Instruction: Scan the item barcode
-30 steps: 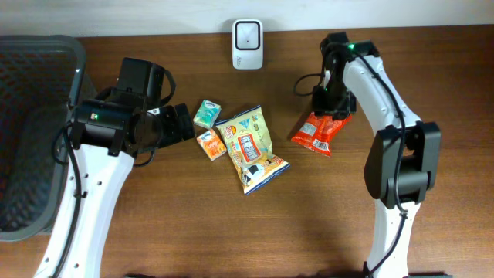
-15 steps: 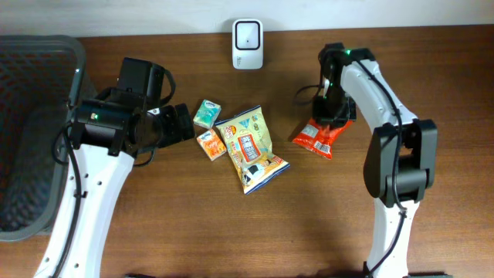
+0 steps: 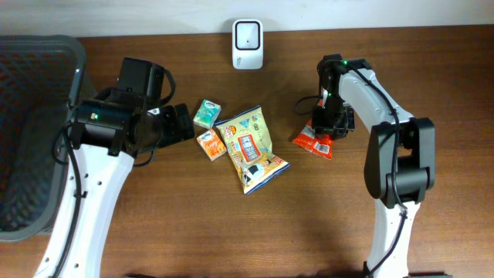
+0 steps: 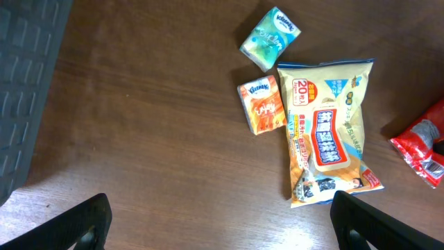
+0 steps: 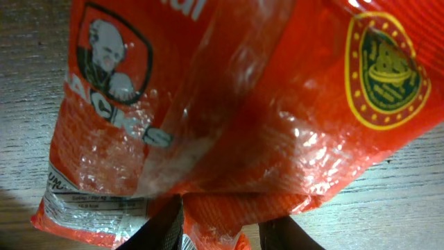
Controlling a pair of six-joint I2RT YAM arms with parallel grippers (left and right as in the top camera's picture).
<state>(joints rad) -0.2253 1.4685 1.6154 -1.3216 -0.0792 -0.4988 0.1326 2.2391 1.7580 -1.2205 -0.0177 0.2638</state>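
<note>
**Wooden table (image 3: 324,224): red bag (image 3: 312,142) pinched at right**

The right gripper (image 5: 225,230) is clamped on a fold of the red bag, which lies on the table right of centre. The white scanner (image 3: 247,34) stands at the far edge, further left. A yellow bag (image 3: 251,147), a teal pack (image 3: 206,113) and an orange pack (image 3: 210,144) lie mid-table. Beside them the left gripper (image 4: 222,229) hovers, fingers wide apart, with the basket (image 3: 31,131) far left.

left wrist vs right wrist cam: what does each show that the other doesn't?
Left wrist only: teal tissue pack, orange tissue pack, yellow snack bag, basket edge, open left gripper. Right wrist only: the print on the red packet close up, right gripper straddling its lower edge. Both: red packet (a sliver in left wrist) and wooden table.
</note>
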